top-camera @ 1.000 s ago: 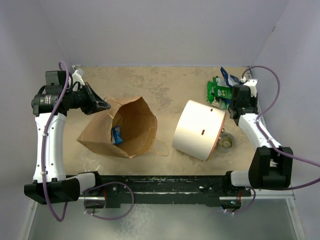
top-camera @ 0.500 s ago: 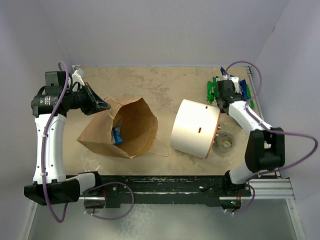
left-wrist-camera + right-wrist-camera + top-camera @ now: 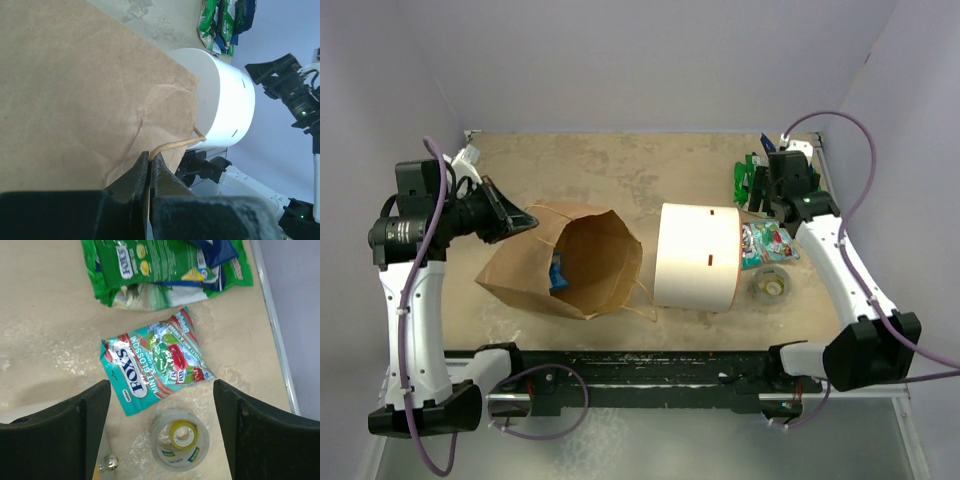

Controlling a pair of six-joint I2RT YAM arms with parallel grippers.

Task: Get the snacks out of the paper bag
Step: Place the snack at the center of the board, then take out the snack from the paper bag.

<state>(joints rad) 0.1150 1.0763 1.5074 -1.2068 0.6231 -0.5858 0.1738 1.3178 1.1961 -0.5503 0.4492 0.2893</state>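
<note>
Left jaws pinched handle [image 3: 172,145] of paper bag [image 3: 520,272] as before. Right jaws spread over teal packet [image 3: 155,360], newly lying on counter [image 3: 620,170] right of white cylinder [image 3: 695,255], which shifted left. Blue packet [image 3: 556,268] remained inside bag; task unfinished.

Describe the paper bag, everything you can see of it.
The paper bag is plain brown kraft, creased, with thin twisted paper handles. It lies on its side on the table, its mouth gaping open toward the white cylinder close beside it. A blue packet shows inside. The left gripper is shut on one handle at the rim.
</note>
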